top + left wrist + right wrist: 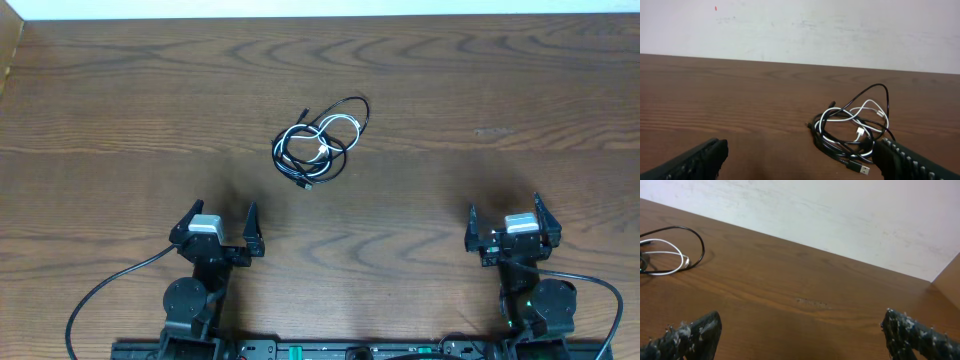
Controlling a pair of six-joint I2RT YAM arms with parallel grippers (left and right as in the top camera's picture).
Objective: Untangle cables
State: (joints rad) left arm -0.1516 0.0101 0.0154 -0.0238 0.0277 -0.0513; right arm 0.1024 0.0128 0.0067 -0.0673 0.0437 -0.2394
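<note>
The cables [320,145] are seen bunched in one loose knot on the brown wooden surface [500,80], near its middle and towards the far side, well apart from both arms. In the bundle a white cord [840,114] is wound through black cords [875,90], which are looped over and around it; one black loop is thrown out towards the far right of the heap. A flat metal plug [865,170] at the end of a black cord is seen lying at the near edge of the knot in the left wrist view. The left tool [224,210] is held well above the near left part of the surface with its jaws spread wide and nothing between them; in its own view [800,145] the knot is found ahead and to the right, close to the right finger, though contact cannot be told. The right tool [505,208] is likewise released, jaws wide apart and empty, at the near right. In the right wrist view [801,317] only the outer black loop and a bend of white cord are caught at the left edge. A pale wall [800,30] is seen beyond the far edge of the surface.
</note>
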